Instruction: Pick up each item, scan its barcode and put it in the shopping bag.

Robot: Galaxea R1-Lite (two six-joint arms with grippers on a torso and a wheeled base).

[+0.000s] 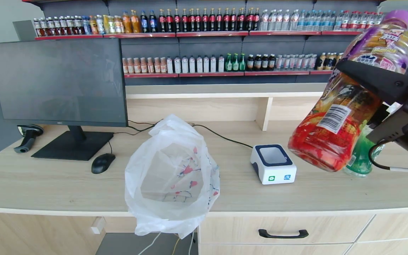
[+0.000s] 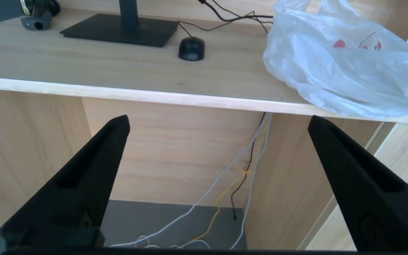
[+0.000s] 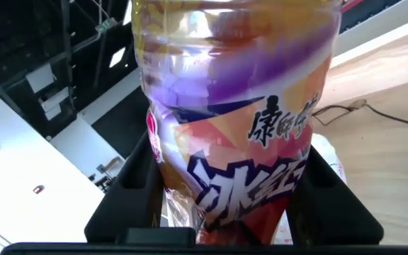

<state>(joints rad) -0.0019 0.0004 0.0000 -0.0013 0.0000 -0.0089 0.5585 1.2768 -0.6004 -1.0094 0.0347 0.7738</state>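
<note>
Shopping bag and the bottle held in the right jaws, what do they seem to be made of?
The shopping bag looks like thin plastic film: translucent white, crinkled, slumped, with a faint print. The bottle is probably clear glossy plastic: reddish drink shows through it, and a printed wrap label covers its middle.

The bottle [image 1: 345, 102] carries a white barcode patch [image 1: 334, 119] on its lower body and large white Chinese characters on its purple-and-orange wrapper, the scanner [image 1: 273, 163] bears one green and one blue icon on its front face, and the monitor [image 1: 58, 81] a small bezel mark.
</note>
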